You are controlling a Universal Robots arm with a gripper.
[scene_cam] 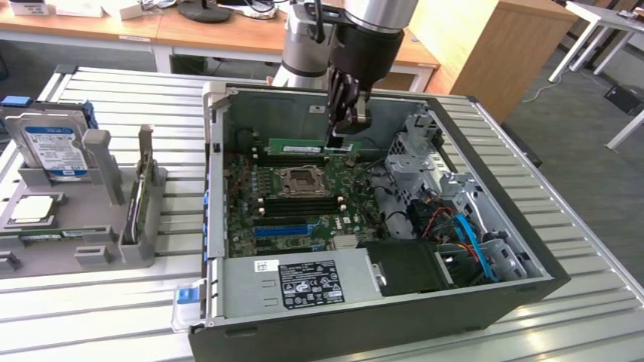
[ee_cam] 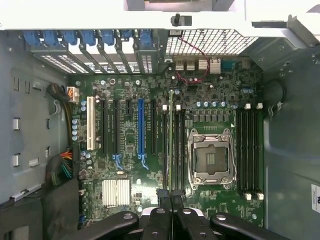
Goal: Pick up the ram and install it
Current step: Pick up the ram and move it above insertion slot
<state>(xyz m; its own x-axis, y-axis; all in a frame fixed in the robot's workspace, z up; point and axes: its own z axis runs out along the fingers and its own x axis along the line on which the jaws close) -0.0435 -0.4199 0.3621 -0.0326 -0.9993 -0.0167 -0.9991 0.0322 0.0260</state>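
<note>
The gripper (scene_cam: 345, 137) hangs inside the open computer case (scene_cam: 523, 260), with its fingers closed narrow on the ram (scene_cam: 298, 148); it holds the green stick by one end, on its long edge, and the rest of the stick reaches out toward the exterior view's left; the ram is high over the motherboard (scene_cam: 348, 197), above the black memory slots (scene_cam: 292, 159) between the CPU socket and the blue expansion slot; it does not touch a slot yet. In the wrist view the ram (ee_cam: 171, 145) shows as one thin line running away from the gripper (ee_cam: 172, 201), parallel to the memory slots (ee_cam: 165, 150) beside the CPU socket (ee_cam: 210, 159) and well apart from the blue expansion slot (ee_cam: 141, 125); so the direction seems right to me, but whether the edge sits exactly over one slot or between two neighbours I cannot say. In my judgement the step in hand is the seating of the stick, and to do it well the thin line should fall exactly on one slot along the whole length; because the grip is at one end, the free end may tilt or go in later, so the push should be straight down, slow and even; the white latches (ee_cam: 164, 107) at the slot ends should be open, and a stick that is crooked could jam or bend.
</note>
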